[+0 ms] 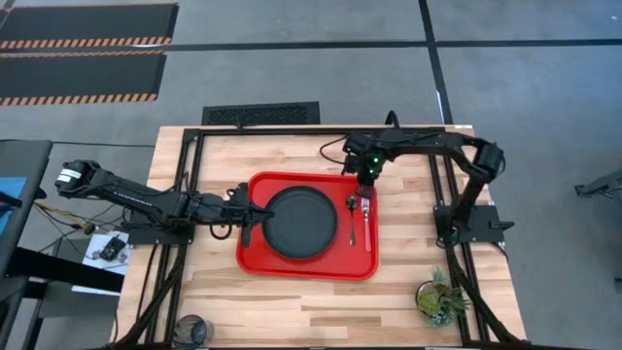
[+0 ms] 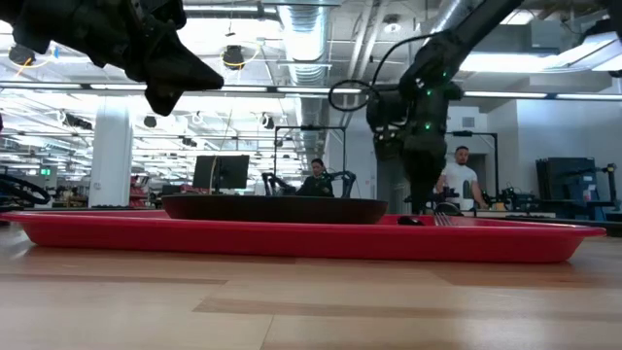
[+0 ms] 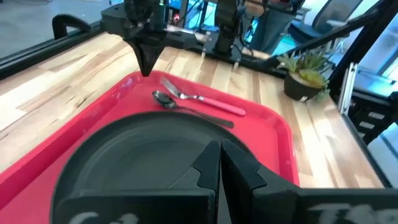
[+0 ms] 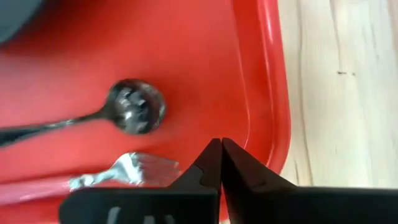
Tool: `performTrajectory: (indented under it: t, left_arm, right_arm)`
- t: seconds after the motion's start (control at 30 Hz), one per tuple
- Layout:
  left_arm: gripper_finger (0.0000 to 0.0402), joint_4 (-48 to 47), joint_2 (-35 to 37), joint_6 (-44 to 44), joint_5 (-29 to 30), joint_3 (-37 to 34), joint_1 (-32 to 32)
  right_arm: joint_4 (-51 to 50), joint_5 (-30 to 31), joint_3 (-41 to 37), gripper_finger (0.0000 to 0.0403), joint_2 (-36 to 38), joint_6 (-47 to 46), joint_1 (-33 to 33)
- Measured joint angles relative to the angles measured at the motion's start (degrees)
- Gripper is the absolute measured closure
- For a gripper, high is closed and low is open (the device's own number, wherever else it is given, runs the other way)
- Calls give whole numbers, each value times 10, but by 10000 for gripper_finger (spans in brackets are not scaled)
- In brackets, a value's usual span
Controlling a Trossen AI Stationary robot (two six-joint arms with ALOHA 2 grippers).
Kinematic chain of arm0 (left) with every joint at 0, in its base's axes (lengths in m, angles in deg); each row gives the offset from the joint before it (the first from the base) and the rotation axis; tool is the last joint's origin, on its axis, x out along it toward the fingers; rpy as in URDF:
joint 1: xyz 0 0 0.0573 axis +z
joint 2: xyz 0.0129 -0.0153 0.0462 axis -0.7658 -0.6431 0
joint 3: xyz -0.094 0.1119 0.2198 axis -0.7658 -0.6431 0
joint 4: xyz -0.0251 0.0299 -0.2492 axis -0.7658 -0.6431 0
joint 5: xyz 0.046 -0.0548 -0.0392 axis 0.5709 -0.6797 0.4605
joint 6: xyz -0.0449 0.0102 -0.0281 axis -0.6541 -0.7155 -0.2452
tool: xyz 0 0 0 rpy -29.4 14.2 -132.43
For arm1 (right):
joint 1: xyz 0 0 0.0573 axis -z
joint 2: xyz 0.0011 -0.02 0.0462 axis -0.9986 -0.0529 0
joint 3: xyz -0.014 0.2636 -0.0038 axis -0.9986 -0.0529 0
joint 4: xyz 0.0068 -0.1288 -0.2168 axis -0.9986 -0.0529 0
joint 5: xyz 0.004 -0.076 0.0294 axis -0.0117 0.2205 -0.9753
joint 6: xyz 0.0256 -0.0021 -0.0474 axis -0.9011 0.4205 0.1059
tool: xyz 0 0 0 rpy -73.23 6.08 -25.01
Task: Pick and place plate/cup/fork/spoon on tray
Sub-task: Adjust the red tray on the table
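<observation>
With both sets of jaws closed and empty, the right gripper (image 1: 366, 181) hovering at upper centre risks nudging the red-handled metal fork (image 1: 366, 222) off the flat red plastic tray (image 1: 255, 262).

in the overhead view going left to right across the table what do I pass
Left gripper at the tray's left edge → plate → spoon → fork, right gripper at their far ends → potted plant.
</observation>
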Motion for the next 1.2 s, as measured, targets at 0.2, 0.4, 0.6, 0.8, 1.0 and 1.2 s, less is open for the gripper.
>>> performTrajectory:
  t: [0.2, 0.4, 0.6, 0.8, 1.0, 1.2]
  left_arm:
    - [401, -27, 0, -9, 9, 0, 0]
    - [401, -27, 0, -9, 10, 0, 0]
    - [401, -27, 0, -10, 10, 0, 0]
    - [401, -30, 0, -10, 10, 0, 0]
    - [401, -35, 0, -11, 10, 0, 0]
    - [401, -35, 0, -10, 10, 0, 0]
  right_arm:
    - [40, 14, 0, 392, -37, -6, 8]
    - [56, 26, 0, 390, -44, -25, 18]
    - [68, 27, 0, 385, -44, -39, 32]
    - [86, 49, 0, 391, -44, -48, 36]
    - [96, 48, 0, 382, -44, -48, 37]
    - [92, 52, 1, 382, -28, -47, 29]
